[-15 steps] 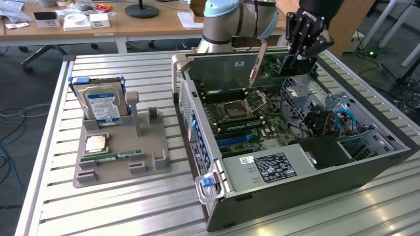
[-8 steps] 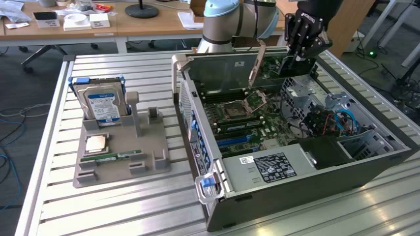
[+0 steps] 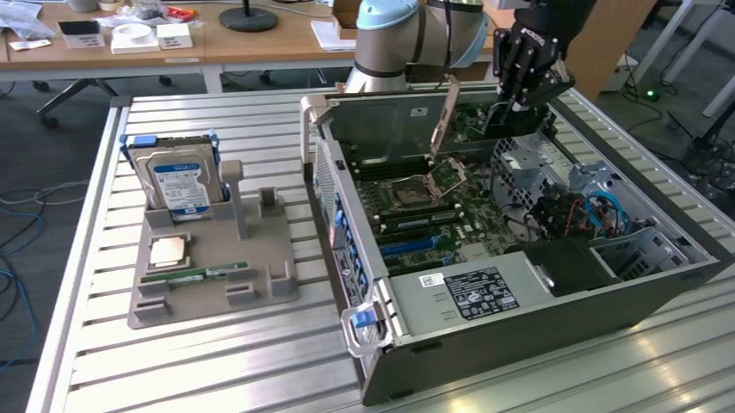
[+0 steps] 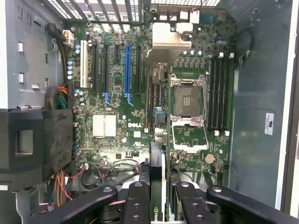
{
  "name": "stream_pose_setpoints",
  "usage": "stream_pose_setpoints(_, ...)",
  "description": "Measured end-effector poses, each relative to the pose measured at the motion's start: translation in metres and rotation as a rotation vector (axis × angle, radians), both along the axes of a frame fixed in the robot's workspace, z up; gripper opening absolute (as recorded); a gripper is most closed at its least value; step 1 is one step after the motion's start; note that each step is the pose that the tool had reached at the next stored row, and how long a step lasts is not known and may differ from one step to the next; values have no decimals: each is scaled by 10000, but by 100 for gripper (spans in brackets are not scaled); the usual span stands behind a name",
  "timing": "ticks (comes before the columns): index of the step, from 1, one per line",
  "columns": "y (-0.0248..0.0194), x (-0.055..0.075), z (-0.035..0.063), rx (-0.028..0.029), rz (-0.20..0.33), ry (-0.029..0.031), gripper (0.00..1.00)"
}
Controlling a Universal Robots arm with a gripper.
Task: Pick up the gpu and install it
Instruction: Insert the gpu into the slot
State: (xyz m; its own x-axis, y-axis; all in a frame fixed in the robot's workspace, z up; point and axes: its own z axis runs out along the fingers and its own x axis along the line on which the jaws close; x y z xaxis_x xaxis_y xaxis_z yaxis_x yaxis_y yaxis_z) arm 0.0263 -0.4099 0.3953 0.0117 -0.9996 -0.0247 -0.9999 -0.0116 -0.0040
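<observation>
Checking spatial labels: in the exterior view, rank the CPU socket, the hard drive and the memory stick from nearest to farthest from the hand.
1. CPU socket, inside the case, nearest the hand.
2. Hard drive, upright on the stand, exterior view's left.
3. Memory stick, low on the stand's front.

The open computer case [image 3: 517,344] lies on its side on the slatted desk [image 3: 206,370], directly beneath the pincer [image 3: 522,96]. Its motherboard [image 4: 117,93] faces up toward the pincer, with the open CPU socket [image 4: 188,100] and the blue expansion slot [image 4: 127,65] below it. Well apart from the pincer, beyond the case wall, a grey holder [image 3: 213,297] carries an upright hard drive [image 3: 178,181], a flat processor [image 3: 169,250] and a memory stick [image 3: 206,274].
</observation>
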Motion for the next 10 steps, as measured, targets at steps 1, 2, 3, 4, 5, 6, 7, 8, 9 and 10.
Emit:
stream_pose_setpoints(1, 0, -1, -1, 1, 1, 0, 26)
stream_pose_setpoints(2, 0, -1, -1, 0, 1, 0, 26)
stream_pose_setpoints(3, 0, -1, -1, -1, 1, 0, 26)
stream_pose_setpoints(4, 0, -1, -1, 0, 1, 0, 26)
stream_pose_setpoints(5, 0, -1, -2, 1, 2, 0, 26)
stream_pose_setpoints(6, 0, -1, -2, 1, 1, 0, 26)
stream_pose_setpoints(7, 0, -1, -3, 1, 1, 0, 26)
stream_pose_setpoints(8, 0, -1, -9, 5, 1, -1, 26)
stream_pose_setpoints(9, 0, -3, -17, 4, 0, -1, 26)
stream_pose_setpoints(10, 0, -4, -24, 1, 0, 0, 26)
